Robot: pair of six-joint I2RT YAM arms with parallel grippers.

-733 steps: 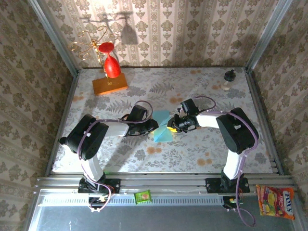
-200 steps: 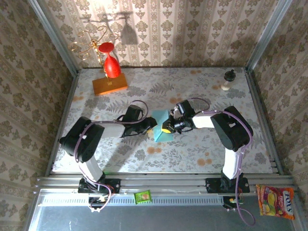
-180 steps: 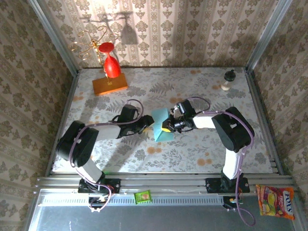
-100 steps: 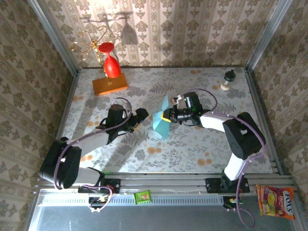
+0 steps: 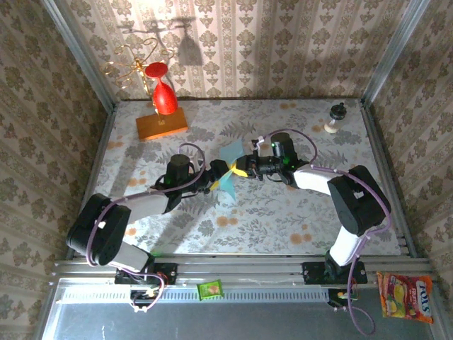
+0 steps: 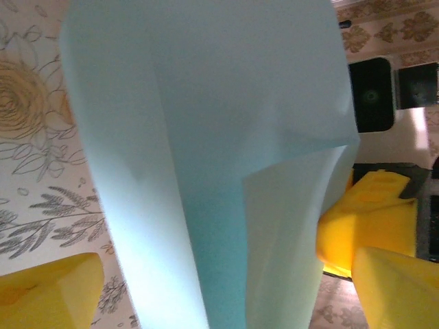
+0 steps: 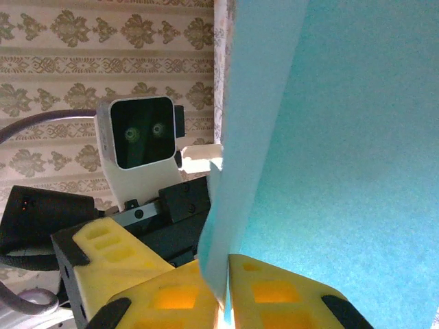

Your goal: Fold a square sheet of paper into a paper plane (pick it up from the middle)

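Note:
The paper plane (image 5: 228, 164), a light-blue sheet folded lengthwise with a centre crease, hangs on edge above the middle of the table, its tip pointing down. My right gripper (image 5: 241, 172) reaches in from the right and is shut on its edge. In the right wrist view the two yellow fingers (image 7: 178, 301) pinch the paper (image 7: 343, 137) at the bottom. My left gripper (image 5: 216, 178) is open on the left side. The paper (image 6: 206, 137) stands between its wide-apart fingers (image 6: 48, 291). The left gripper (image 6: 219, 277) does not grip the paper.
An orange block (image 5: 162, 125) with a red glass (image 5: 164, 98) stands at the back left beside a gold wire stand (image 5: 131, 67). A small bottle (image 5: 336, 117) is at the back right. A green packet (image 5: 210, 289) and a sweets bag (image 5: 405, 296) lie by the front rail.
The right gripper lifted the paper off the table and turned it on edge. The left gripper let go, drew back left, then came back open around the paper.

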